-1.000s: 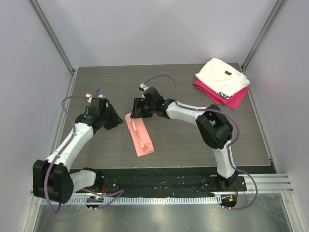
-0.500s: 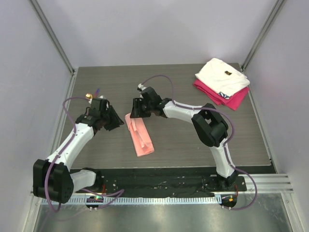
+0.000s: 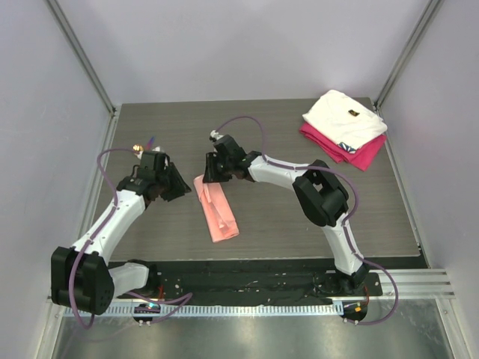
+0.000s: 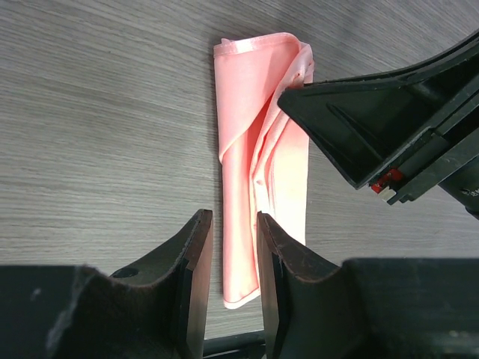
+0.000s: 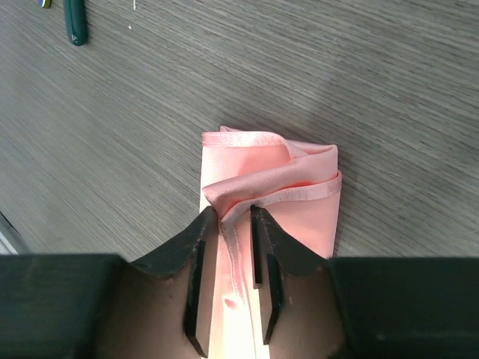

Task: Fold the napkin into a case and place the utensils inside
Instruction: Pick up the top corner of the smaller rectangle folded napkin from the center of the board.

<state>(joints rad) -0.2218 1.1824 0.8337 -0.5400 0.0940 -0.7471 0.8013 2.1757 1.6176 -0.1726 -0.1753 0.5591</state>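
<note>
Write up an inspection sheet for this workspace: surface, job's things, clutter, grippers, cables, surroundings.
Surface: grey wood-grain table, no spills seen.
Job's things: napkin folded into a long narrow strip at the centre; utensils at the far left, outside the napkin and partly hidden by the left arm.
Clutter: folded white cloth lying on a magenta cloth, far right corner.
Grippers: left gripper just left of the napkin, jaws narrowly apart, holding nothing; right gripper astride a raised fold at the napkin's far end, grip uncertain.
Cables: purple cables loop along both arms, off the napkin.
Surroundings: pale walls on three sides.
</note>
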